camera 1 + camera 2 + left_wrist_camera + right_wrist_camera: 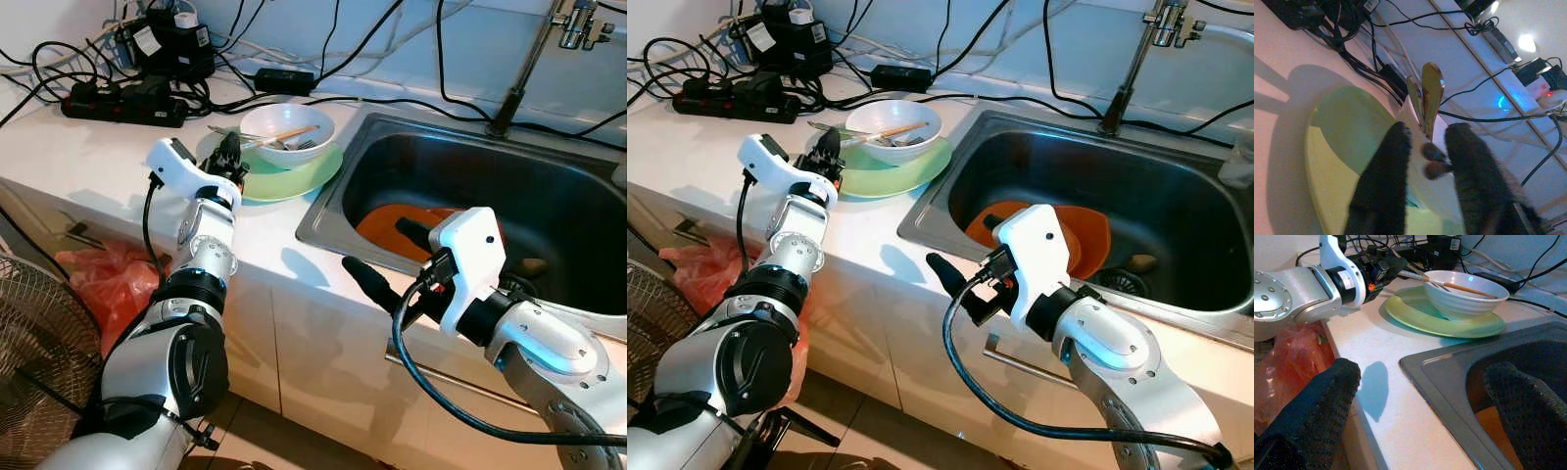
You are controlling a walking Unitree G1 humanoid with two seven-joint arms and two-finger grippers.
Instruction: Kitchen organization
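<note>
A white bowl (pixel 287 132) stands on a pale green plate (pixel 294 174) on the white counter, left of the sink. Wooden chopsticks (pixel 291 133) and metal utensils (pixel 1431 93) lie across the bowl, handles pointing left. My left gripper (pixel 228 157) is at the plate's left rim, open, and the handle ends sit in the narrow gap between its fingers (pixel 1388 171). My right gripper (pixel 390 257) hovers open over the counter's front edge by the sink's near left corner, holding nothing. An orange plate (pixel 387 227) lies in the sink.
The steel sink (pixel 509 166) has a faucet (pixel 529 69) behind it. A black power strip (pixel 122 103) and tangled cables run along the back wall. Below the counter's left end are a red plastic bag (pixel 108 279) and a fan (pixel 29 333).
</note>
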